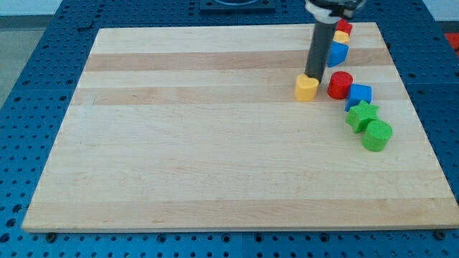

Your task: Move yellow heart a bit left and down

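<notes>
Pale, grained wooden tabletop [215,143] carrying smooth coloured blocks; the yellow heart [306,87] lies toward the view's upper right, left of a red cylinder [340,84]. My tip [313,76], the end of a plain dark rod serving as end effector with nothing to clench, touches the heart's upper right edge. A blue block [358,94], green star [361,115] and green cylinder [376,135] trail toward the view's lower right.

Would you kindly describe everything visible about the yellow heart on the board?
The yellow heart is a small, solid-looking block with a matte yellow top and slightly darker sides, lying flat on the wooden board in its upper right part. My tip stands at its upper right edge, apparently touching it. The red cylinder sits just to its right, apart.
</notes>
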`<state>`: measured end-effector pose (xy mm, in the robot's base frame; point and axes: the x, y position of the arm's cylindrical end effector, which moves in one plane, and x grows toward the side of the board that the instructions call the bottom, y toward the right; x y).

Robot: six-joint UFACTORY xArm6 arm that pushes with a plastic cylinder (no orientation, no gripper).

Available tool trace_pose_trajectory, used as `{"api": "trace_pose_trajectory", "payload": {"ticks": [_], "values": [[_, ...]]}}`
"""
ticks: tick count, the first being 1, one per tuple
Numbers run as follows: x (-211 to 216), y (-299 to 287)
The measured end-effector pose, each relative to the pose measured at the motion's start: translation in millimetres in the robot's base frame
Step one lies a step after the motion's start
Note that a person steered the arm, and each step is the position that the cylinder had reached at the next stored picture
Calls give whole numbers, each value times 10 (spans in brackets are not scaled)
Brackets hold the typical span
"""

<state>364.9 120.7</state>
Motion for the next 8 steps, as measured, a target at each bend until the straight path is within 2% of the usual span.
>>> {"api": "trace_pose_trajectory", "payload": {"ticks": [2,3,4,5,7,8], "values": [[425,-666],[461,-709],[95,-585],[49,-342],[530,-268],[653,-483]]}}
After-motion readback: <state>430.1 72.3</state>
